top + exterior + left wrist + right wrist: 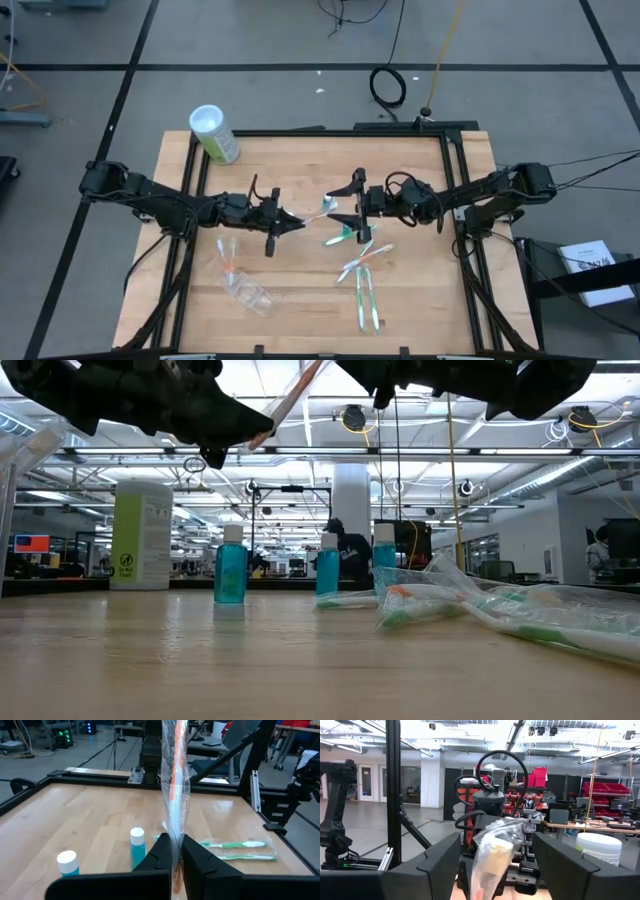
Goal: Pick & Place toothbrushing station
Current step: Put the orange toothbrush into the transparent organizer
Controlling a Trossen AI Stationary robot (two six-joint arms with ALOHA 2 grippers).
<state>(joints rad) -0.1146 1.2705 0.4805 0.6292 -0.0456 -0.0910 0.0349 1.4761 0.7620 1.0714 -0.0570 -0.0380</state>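
Note:
My left gripper (298,222) is shut on an orange-accented toothbrush in a clear wrapper (318,210), held above the middle of the table. The brush's free end (495,847) reaches between the fingers of my open right gripper (357,203), which stand on either side of it without touching. Three small tubes of blue liquid (230,565) (327,570) (383,555) stand upright on the table. Wrapped green toothbrushes (362,280) lie flat at the near right. A clear plastic holder (245,290) lies near the front left. My left gripper pinches the wrapped toothbrush near one end (175,837) between its two fingers (200,857), wrapper and brush together. The fingers come about level from the table's left. The brush runs on beyond the fingertips, slanting upward toward the right gripper, lifted clear of the table.
A green canister with a white lid (215,133) stands at the table's far left corner. A black frame (450,170) runs along the far and right edges. Another orange-accented brush (228,255) lies by the holder. Bare wood shows at the near left.

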